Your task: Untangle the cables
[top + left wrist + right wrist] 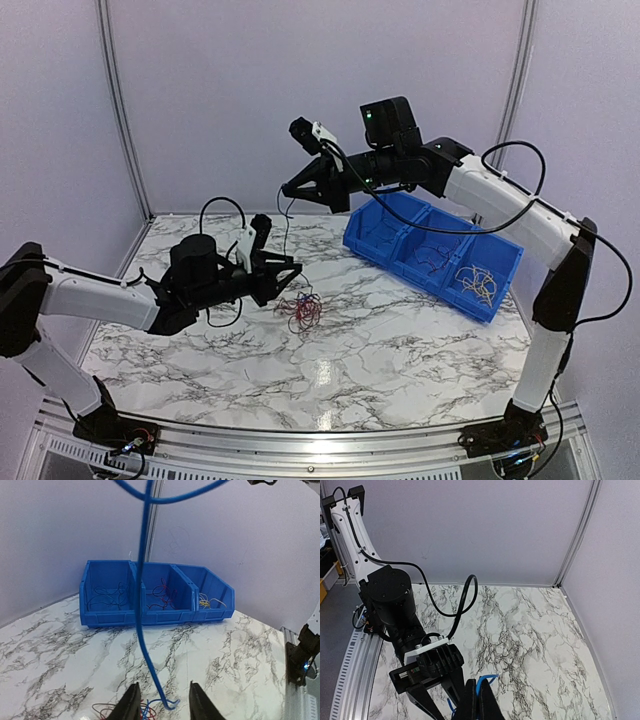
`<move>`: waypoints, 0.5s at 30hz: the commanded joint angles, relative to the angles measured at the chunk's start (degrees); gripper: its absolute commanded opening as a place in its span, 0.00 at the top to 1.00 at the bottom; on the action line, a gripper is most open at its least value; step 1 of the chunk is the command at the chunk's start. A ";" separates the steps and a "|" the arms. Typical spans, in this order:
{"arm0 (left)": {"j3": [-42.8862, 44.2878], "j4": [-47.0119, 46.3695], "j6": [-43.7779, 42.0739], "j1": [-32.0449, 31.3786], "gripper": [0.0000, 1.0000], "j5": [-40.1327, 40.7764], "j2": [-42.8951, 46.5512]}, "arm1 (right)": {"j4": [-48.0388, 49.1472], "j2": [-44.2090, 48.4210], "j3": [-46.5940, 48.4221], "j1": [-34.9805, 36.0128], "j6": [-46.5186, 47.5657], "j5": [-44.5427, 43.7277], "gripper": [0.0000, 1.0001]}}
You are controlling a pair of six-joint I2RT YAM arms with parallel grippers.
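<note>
The cables point(300, 312) are lying bunched on the worktop point(400, 345), well apart from the bin point(435, 258), to its front left in the top view. One blue cable point(141, 605) is rising out of the bunch to a point high above it, level with the bin's far left corner. Your right fingers point(487, 707) are closing fully on that cable and holding it up there. Your left fingers point(131, 705) are hovering well above the bunch. They are standing partly apart and gripping nothing, with the blue cable's lower end hanging in the gap between them.

The risk, as I judge it, is in the next pull. If you are lifting while nothing is pinning the bunch, the red strands point(102, 710) may be riding up with the blue cable and tightening the snarl instead of freeing it. If your left fingers are closing where they are now, they may be catching only the blue end, so both arms would be tugging one wire. A wire this thin may also be slipping out of the right fingers under a jerk and dropping back onto the bunch.
</note>
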State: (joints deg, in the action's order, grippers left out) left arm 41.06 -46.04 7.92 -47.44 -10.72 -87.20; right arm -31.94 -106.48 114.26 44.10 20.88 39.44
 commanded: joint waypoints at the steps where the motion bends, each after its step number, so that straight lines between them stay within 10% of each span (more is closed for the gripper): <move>1: 1.75 -2.65 1.10 -0.20 0.75 0.43 -1.12 | 0.60 -0.10 2.17 0.53 0.27 -0.78 1.00; 4: 1.25 -3.45 2.34 -0.24 0.92 3.38 -1.09 | 0.80 -0.38 1.27 0.47 1.15 -1.38 0.96; 9: -1.47 -3.87 8.00 0.04 1.00 20.32 -0.17 | 5.10 -1.10 -7.00 -0.84 2.25 -7.95 0.45; 15: -5.54 -4.15 17.53 0.74 1.00 27.57 -1.43 | 6.94 -7.67 -15.48 -2.31 6.19 -12.27 0.32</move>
State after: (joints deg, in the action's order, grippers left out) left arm 37.69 -48.42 18.06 -47.24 8.82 -87.77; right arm -25.74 -108.27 101.01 42.41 23.53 32.32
